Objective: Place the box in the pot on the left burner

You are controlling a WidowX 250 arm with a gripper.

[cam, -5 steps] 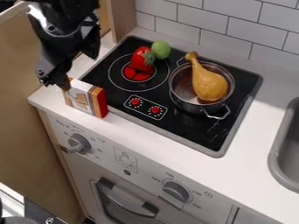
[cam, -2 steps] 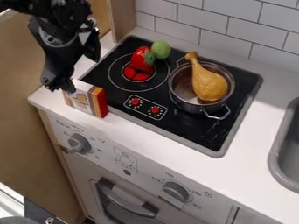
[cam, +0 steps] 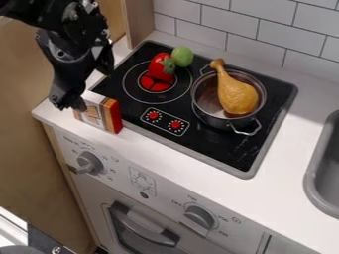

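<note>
My gripper (cam: 87,90) hangs at the left end of the counter, above and behind the box, with its two fingers spread apart. The box (cam: 105,113), white and orange with a red side, stands upright on the counter at the stove's front left corner. One fingertip overlaps its upper left part; whether they touch I cannot tell. A silver pot (cam: 211,115) sits on the right burner with a yellow-brown drumstick (cam: 236,94) in it. On the left burner (cam: 136,94) lie a red pepper-like thing (cam: 159,67) and a green round one (cam: 182,56).
The black stovetop (cam: 205,141) has a raised grey rim. A wooden post (cam: 138,20) rises at the back left, a tiled wall (cam: 258,30) runs behind, and a grey sink (cam: 325,173) lies at the right.
The gripper has shifted a little to the right and toward the front, its near fingertip now lower over the box's left part. The box and the pot have stayed put.
</note>
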